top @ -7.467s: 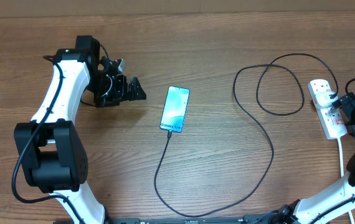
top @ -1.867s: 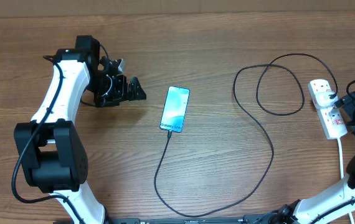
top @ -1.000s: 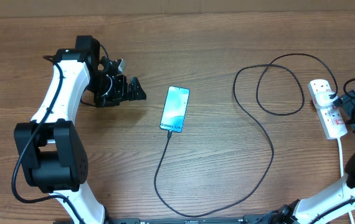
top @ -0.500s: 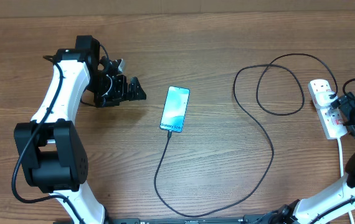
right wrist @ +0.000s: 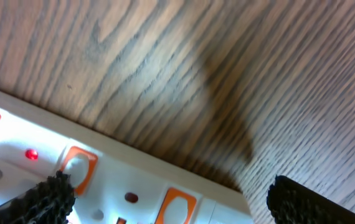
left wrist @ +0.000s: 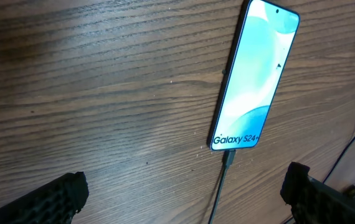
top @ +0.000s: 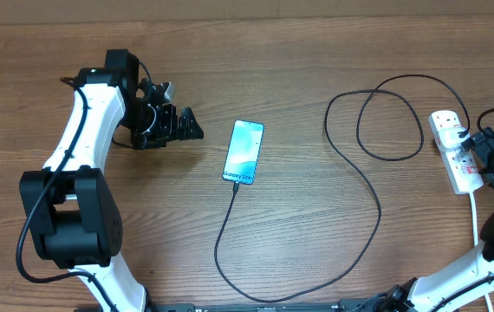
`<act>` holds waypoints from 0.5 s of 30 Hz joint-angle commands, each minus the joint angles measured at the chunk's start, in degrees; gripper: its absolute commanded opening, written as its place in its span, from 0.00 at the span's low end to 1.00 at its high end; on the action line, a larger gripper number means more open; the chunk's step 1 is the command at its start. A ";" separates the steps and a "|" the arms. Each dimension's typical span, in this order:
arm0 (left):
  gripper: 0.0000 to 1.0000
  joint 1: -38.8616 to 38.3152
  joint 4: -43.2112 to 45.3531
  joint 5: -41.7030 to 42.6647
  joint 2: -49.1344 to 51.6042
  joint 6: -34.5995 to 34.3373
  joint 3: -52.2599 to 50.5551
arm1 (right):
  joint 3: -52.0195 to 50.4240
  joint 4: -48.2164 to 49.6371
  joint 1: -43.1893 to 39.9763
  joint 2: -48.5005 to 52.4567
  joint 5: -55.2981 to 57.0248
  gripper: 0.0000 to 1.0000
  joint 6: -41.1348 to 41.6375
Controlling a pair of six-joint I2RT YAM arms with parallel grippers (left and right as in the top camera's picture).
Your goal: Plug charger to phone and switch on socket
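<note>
Closest to the arm bases, the charger [top: 377, 199], a thin black cable, curves low across the wooden surface [top: 316, 69]. From there one end climbs to the phone [top: 244, 152], and the connector tip [left wrist: 228, 157] sits in the short edge beside the "Galaxy S24+" text. The phone lies flat and screen-up near the middle of the surface. To its left, well apart from it, the left gripper [top: 193, 127] points toward it with its fingers [left wrist: 47, 199] spread wide and nothing between them. At the right edge lies the socket [top: 445, 121], a white strip with orange-red switches [right wrist: 75, 168] and a small red dot [right wrist: 31, 154]. The right gripper [top: 475, 154] hangs over the socket, spread wide and holding nothing. Farther back, the cable loops over itself and runs to a white plug [top: 464, 133] on the socket.
</note>
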 commanded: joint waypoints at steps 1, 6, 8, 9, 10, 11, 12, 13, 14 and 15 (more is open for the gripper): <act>1.00 -0.13 0.02 -0.11 -1.29 -0.15 0.09 | 1.27 0.90 0.48 0.31 1.84 1.00 0.22; 0.99 -0.13 0.02 -0.11 -1.29 -0.15 0.09 | 1.25 1.84 0.48 0.31 1.97 1.00 0.20; 1.00 -0.13 0.02 -0.11 -1.29 -0.15 0.09 | 1.18 1.77 0.48 0.31 1.99 1.00 0.20; 1.00 -0.13 0.02 -0.11 -1.29 -0.15 0.09 | 1.11 1.57 0.50 0.31 1.99 1.00 0.20; 1.00 -0.13 0.02 -0.11 -1.29 -0.15 0.09 | 1.07 1.38 0.50 0.31 1.99 1.00 0.20; 0.99 -0.13 0.02 -0.11 -1.29 -0.15 0.09 | 0.96 1.29 0.48 0.33 1.99 1.00 0.20; 1.00 -0.13 0.02 -0.11 -1.29 -0.15 0.09 | 0.63 1.33 0.50 0.31 1.99 1.00 0.17; 0.99 -0.13 0.02 -0.13 -1.29 -0.15 0.09 | 0.46 1.36 0.50 0.33 1.99 1.00 0.17; 1.00 -0.13 0.02 -0.13 -1.29 -0.15 0.09 | 0.15 1.44 0.50 0.33 1.99 1.00 0.17; 1.00 -0.13 0.02 -0.11 -1.29 -0.15 0.09 | -0.17 1.68 0.50 0.33 1.99 1.00 0.17</act>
